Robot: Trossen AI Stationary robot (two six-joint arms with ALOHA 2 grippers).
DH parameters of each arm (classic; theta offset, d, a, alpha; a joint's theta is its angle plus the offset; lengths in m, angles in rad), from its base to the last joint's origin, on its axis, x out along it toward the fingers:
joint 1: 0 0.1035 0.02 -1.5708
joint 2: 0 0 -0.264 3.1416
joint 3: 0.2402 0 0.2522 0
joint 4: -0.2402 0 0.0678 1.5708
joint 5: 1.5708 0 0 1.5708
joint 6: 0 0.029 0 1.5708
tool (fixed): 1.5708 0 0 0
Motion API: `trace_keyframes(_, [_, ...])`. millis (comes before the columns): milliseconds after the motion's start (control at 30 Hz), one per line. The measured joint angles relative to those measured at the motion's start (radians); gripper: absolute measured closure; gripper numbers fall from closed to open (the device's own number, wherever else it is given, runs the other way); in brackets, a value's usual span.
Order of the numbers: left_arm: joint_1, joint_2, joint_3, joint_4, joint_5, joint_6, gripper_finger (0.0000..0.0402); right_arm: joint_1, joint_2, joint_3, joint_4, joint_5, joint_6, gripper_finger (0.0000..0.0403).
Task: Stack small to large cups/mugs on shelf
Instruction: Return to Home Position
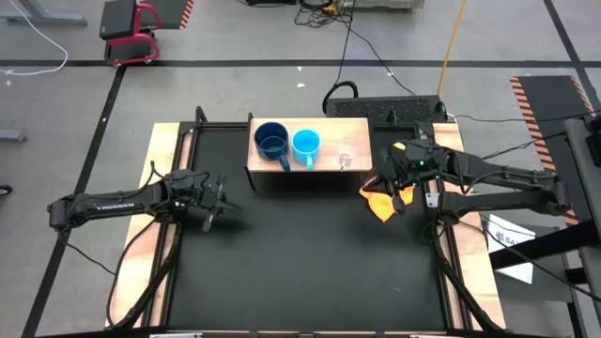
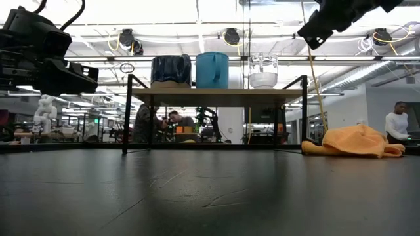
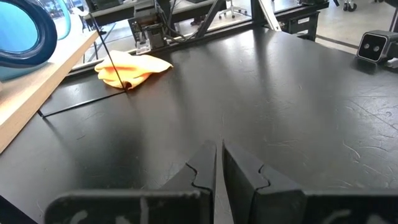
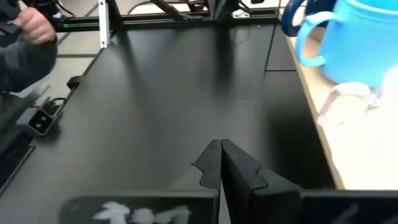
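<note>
The black surface [image 1: 310, 272] lay bare in the foreground. Over its left side the left pincer [image 1: 216, 201] hovered, its fingers [image 3: 202, 165] pressed together on nothing. Farther back on the right, an orange-yellow cloth [image 1: 383, 203] lay crumpled on the surface just off the right end of the shelf [image 1: 324, 126]. The right pincer [image 1: 394, 180] hung high above the cloth's far edge, with its fingers [image 4: 239, 165] likewise closed and empty. Behind these, the shelf's light wooden top carried all three cups in a row, standing side by side rather than nested. The dark navy-blue mug [image 1: 270, 141] was at the left, the light sky-blue mug [image 1: 306, 144] in the middle, and the small clear glass cup [image 1: 346, 157] at the right — each upright, the two blue mugs' handles turned toward the front. Beyond the surface, in the low view, a person [image 2: 396, 122] in a white top stood at the far right of the room.
</note>
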Motion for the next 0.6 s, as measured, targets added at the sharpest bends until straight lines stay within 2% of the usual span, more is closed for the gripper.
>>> trace_keyframes(300, [0.000, 0.000, 0.000, 0.000, 0.000, -0.006, 0.0371, 0.085, -0.007, -0.053, 0.042, 0.001, 0.016, 0.0403])
trace_keyframes(600, [0.000, 0.000, 0.000, 0.000, -0.001, -0.021, 0.0371, 0.201, -0.024, -0.167, 0.196, 0.002, 0.070, 0.0403])
